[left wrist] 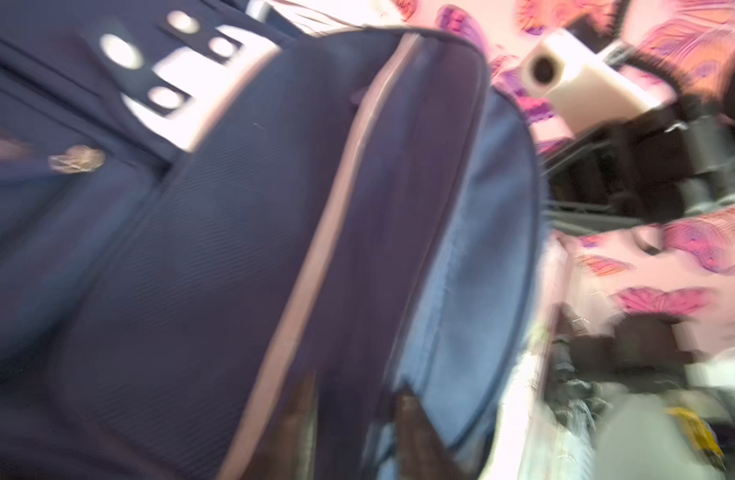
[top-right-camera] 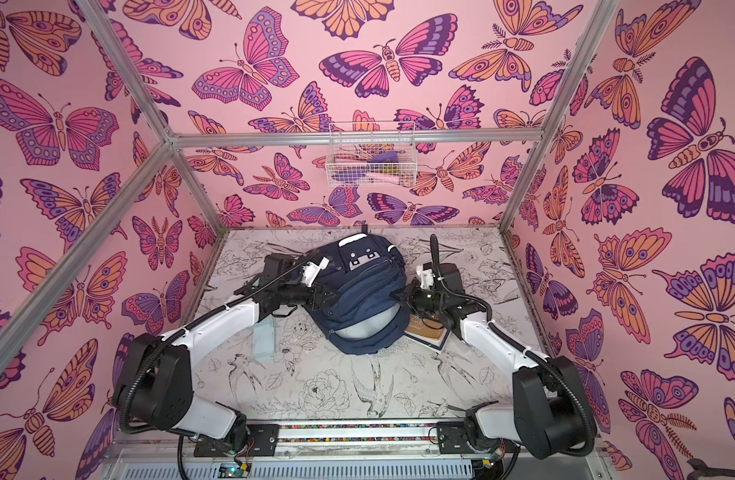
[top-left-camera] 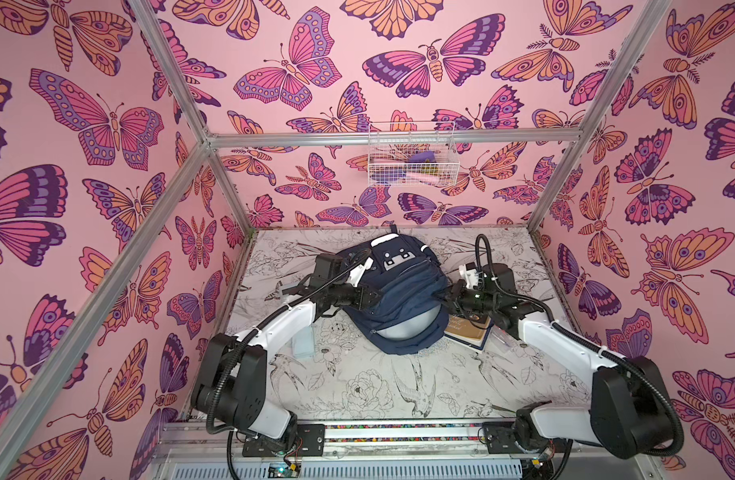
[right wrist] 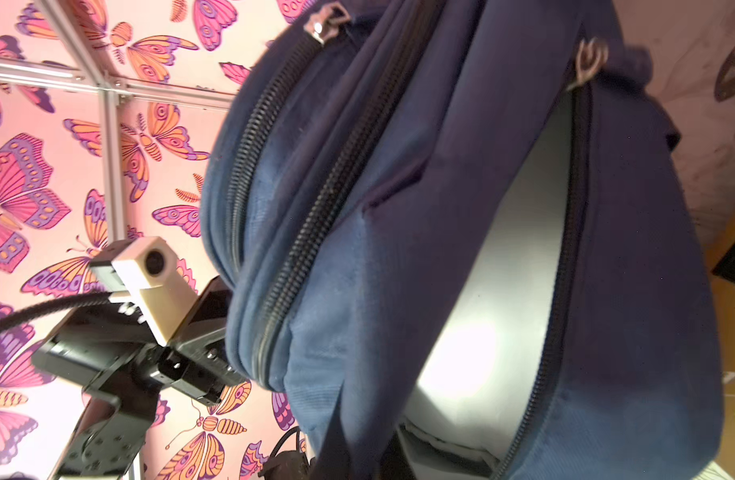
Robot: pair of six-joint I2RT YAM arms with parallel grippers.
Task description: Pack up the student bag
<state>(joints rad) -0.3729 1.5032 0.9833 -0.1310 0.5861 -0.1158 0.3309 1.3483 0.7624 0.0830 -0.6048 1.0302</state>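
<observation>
Where the printed tabletop [top-left-camera: 357, 386] runs toward the back wall, the student bag [top-left-camera: 399, 286] lies at mid-width between the two arms, seen in both top views [top-right-camera: 357, 291].

- Student bag: navy fabric backpack, front face up, top loop [top-left-camera: 392, 228] toward the back wall. White patch with black squares [top-left-camera: 394, 258] near its top. Its near end gapes open on a smooth pale grey surface [top-left-camera: 403, 328]; zip teeth frame that surface in the right wrist view [right wrist: 399, 249].
- Left claw [top-left-camera: 374, 298]: at the bag's left flank. The left wrist view is blurred, but two fingers [left wrist: 303, 415] stand parted with the bag's edge [left wrist: 232, 249] between them. Contact cannot be told.
- Right claw [top-left-camera: 438, 296]: at the bag's right flank, closed tight, with a fold of navy fabric drawn into it.
- Book [top-left-camera: 469, 330]: brown cover with gold script, on the tabletop just beside the bag's right side, partly under the right arm.
- Clear pale box [top-left-camera: 303, 345]: on the tabletop left of the bag, under the left arm.
- White wire basket [top-left-camera: 411, 156]: hung on the back wall, holding small items too unclear to name.
</observation>
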